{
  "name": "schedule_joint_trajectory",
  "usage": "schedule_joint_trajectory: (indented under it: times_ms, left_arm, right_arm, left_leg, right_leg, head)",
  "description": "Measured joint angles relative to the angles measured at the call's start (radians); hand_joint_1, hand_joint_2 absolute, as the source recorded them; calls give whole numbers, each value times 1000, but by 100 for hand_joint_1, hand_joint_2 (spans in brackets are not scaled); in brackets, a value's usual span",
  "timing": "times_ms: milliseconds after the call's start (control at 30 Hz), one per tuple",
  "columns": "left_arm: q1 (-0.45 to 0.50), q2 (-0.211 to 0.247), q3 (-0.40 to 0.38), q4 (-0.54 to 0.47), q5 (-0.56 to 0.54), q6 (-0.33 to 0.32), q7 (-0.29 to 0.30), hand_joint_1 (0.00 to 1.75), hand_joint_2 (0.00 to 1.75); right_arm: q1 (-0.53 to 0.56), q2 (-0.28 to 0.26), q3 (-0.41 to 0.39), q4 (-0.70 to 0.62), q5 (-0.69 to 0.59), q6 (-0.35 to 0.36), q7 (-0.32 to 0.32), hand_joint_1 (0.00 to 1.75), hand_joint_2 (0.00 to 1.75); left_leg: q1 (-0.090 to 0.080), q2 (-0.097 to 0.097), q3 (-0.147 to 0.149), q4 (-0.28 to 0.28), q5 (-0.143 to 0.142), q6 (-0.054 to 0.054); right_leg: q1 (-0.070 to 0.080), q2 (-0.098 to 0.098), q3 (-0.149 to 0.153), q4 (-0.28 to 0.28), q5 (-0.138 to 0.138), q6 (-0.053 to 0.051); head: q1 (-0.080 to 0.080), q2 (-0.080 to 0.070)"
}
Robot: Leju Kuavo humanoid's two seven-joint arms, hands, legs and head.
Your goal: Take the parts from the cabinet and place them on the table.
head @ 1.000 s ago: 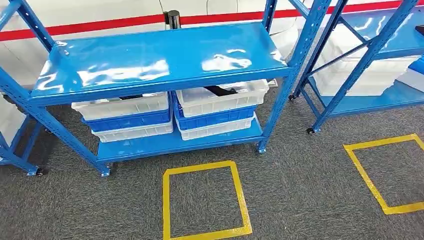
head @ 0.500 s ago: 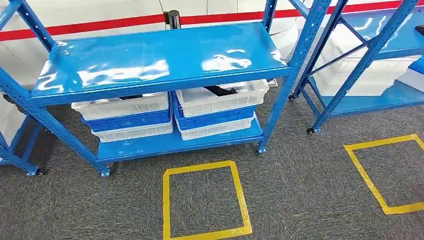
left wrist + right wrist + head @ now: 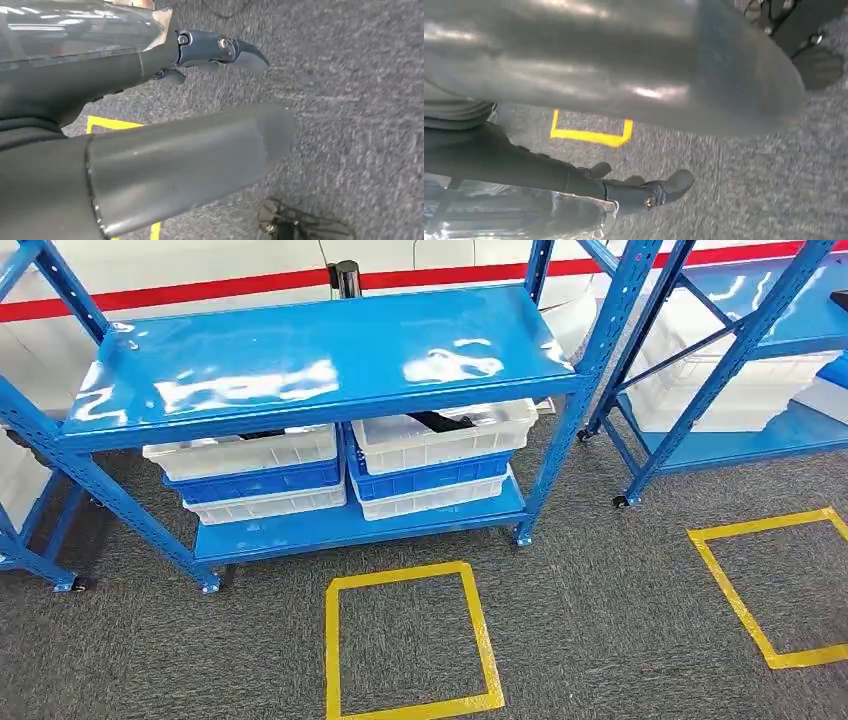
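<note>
Looking down from the head view, you see the blue cabinet (image 3: 320, 360) standing on grey carpet (image 3: 600, 640), its glossy upper shelf bare. On its lower shelf sit two stacks of bins side by side, each white over blue over white. The left stack's top white bin (image 3: 242, 452) shows a little of a dark part at its rear edge. The right stack's top white bin (image 3: 440, 435) holds a dark part (image 3: 440, 422), plainly visible under the upper shelf. A yellow taped square (image 3: 408, 640) marks the carpet just in front of the cabinet, and a second taped square (image 3: 775, 585) lies to the right. A second blue rack (image 3: 740, 350) stands to the right, carrying white bins.

In the left wrist view, you see the left hand (image 3: 210, 55) hanging over the carpet; its dark fingers (image 3: 245, 52) are loosely extended and hold nothing.

In the right wrist view, the right hand (image 3: 634, 187) likewise hangs above the carpet, fingers (image 3: 676, 181) slightly curled, apart, and empty.
</note>
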Motion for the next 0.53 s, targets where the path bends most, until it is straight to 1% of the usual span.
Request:
schedule_joint_trajectory:
  times_ms: [167, 200, 333, 467, 500, 533]
  left_arm:
    - [25, 14, -121, -19, 97, -40, 24, 0, 0]
    - [29, 16, -145, -22, 119, -49, 29, 0, 0]
    - [43, 24, -214, -32, 186, -74, 46, 0, 0]
    - [49, 27, -244, -38, 195, -80, 50, 0, 0]
    - [49, 28, -250, -39, 196, -80, 50, 0, 0]
    - [49, 29, -255, -39, 196, -80, 50, 0, 0]
  right_arm:
    - [20, -4, 39, -20, -55, 58, -23, 0, 0]
    - [24, -5, 46, -24, -67, 71, -29, 0, 175]
    - [34, -6, 67, -35, -104, 110, -44, 0, 175]
    - [38, -8, 77, -41, -110, 116, -47, 0, 175]
    - [38, -8, 79, -42, -111, 116, -47, 0, 0]
    - [39, -9, 81, -43, -111, 116, -47, 0, 0]
  left_leg:
    - [0, 0, 0, 0, 0, 0]
    - [0, 0, 0, 0, 0, 0]
    - [0, 0, 0, 0, 0, 0]
    - [0, 0, 0, 0, 0, 0]
    - [0, 0, 0, 0, 0, 0]
    - [0, 0, 0, 0, 0, 0]
  right_leg:
    - [0, 0, 0, 0, 0, 0]
    - [0, 0, 0, 0, 0, 0]
    - [0, 0, 0, 0, 0, 0]
    - [0, 0, 0, 0, 0, 0]
    - [0, 0, 0, 0, 0, 0]
    - [0, 0, 0, 0, 0, 0]
  head:
    - [0, 0]
    - [0, 0]
    - [0, 0]
    - [0, 0]
    - [0, 0]
    - [0, 0]
